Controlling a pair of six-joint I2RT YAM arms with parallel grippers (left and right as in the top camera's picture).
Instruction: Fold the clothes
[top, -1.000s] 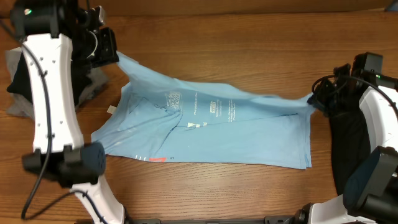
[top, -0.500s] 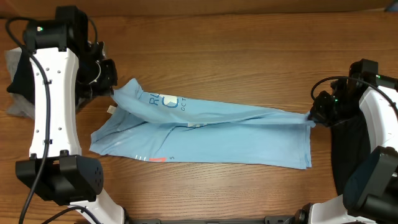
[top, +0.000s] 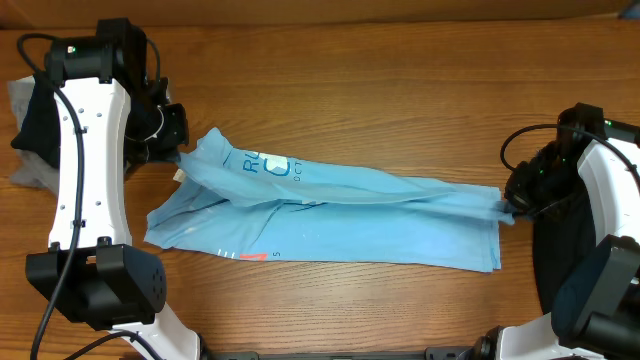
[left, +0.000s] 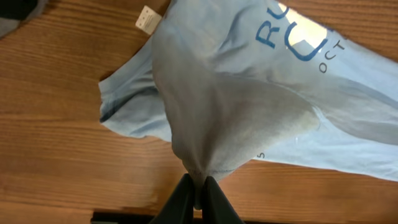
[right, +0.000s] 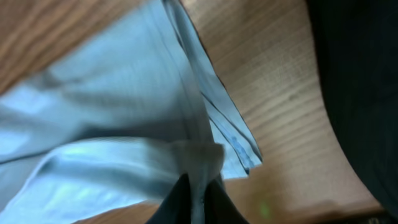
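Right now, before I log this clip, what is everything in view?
T-shirt: one, light blue with blue lettering, partly folded across the table's middle.
tag: one, white, at the T-shirt's left end.
black garment: one, table's right edge.
dark and grey cloth: a heap, count unclear, far left edge.
table: one, brown wood.
left pincer: one, black, shut on the T-shirt's left end.
right pincer: one, black, shut on its right end.

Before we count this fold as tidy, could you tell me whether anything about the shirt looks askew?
Yes. The T-shirt is folded unevenly: the turned-over layer lies slanted and bunched, wider near the left gripper and narrowing to a ridge at the right gripper. The neck tag pokes out at the left end.
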